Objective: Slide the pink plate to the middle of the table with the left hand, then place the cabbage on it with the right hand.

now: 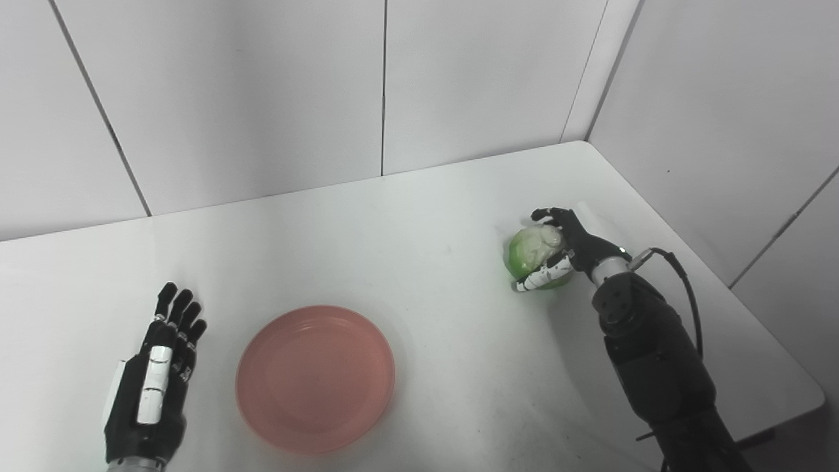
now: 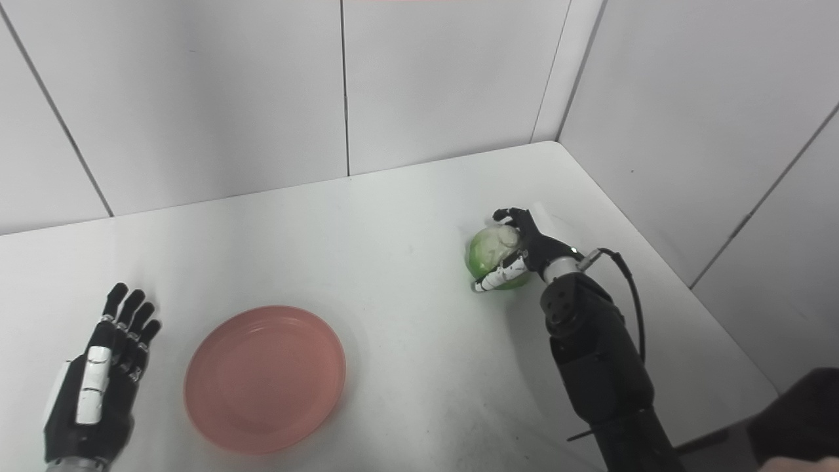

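The pink plate [image 1: 315,378] lies flat on the white table [image 1: 419,216], left of centre near the front edge, with nothing on it. My left hand [image 1: 154,387] rests on the table just left of the plate, fingers straight and apart, holding nothing. The green and white cabbage [image 1: 534,254] sits on the table at the right. My right hand [image 1: 564,252] is wrapped around it from the right side, fingers over the top and thumb across the front.
Grey wall panels close off the back and right side. The table's right edge [image 1: 741,295] runs close beside my right arm [image 1: 655,367]. A cable [image 1: 685,288] loops off the right wrist.
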